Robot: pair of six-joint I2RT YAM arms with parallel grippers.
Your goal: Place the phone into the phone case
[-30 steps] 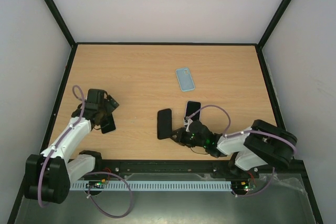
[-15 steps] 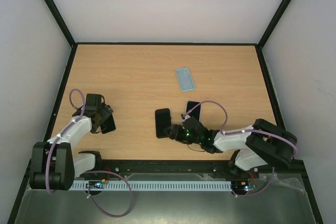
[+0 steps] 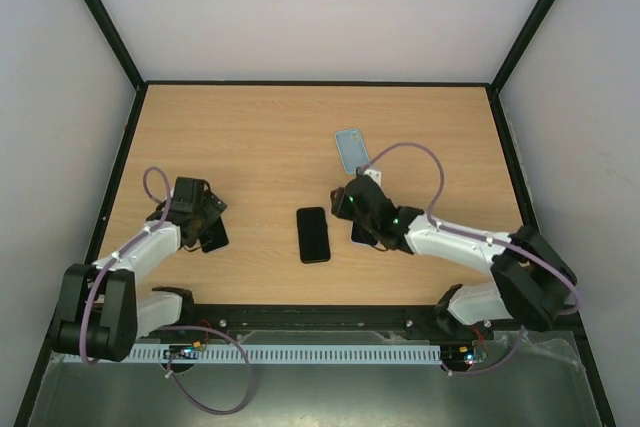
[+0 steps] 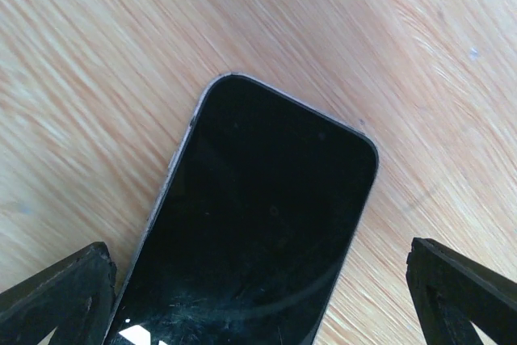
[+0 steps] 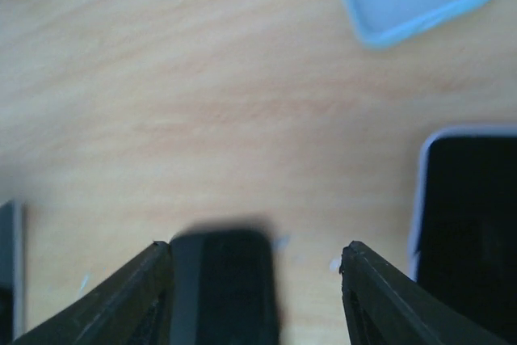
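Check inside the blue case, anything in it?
Nothing visible: the blue case looks empty in the top view. The right wrist view shows only one end; the rest is cut off.

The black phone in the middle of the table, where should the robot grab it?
The phone lies flat on the table, with bare wood along both of its long sides. So probably pinch it across those two long edges, coming straight down from above.
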